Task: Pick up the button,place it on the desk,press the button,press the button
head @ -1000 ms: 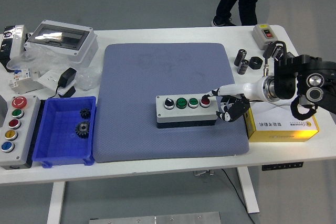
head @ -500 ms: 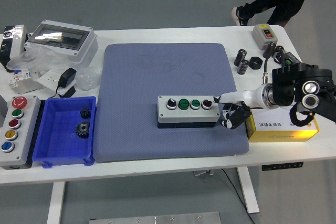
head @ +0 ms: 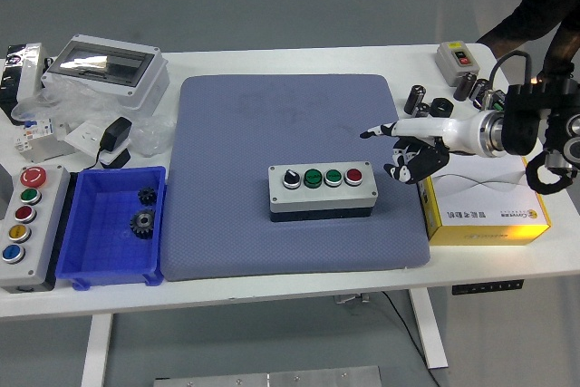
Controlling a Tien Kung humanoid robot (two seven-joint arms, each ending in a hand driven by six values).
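A grey button box (head: 323,188) lies on the blue-grey mat (head: 272,124), carrying a black knob, two green buttons and a red button (head: 353,175) in a row. My right hand (head: 406,145) hovers up and to the right of the red button, clear of the box. Its index finger points left while the other fingers curl under; it holds nothing. The left arm is out of view.
A second button box (head: 24,224) and a blue bin (head: 113,224) with gears sit at the left. A yellow carton (head: 485,210) lies under my right forearm. Small black parts (head: 426,108) and a grey switch (head: 456,59) stand at the back right. A person stands at the far right corner.
My right hand has lifted off the red button and drawn back up and to the right. The box shifted slightly left. The person moved right.
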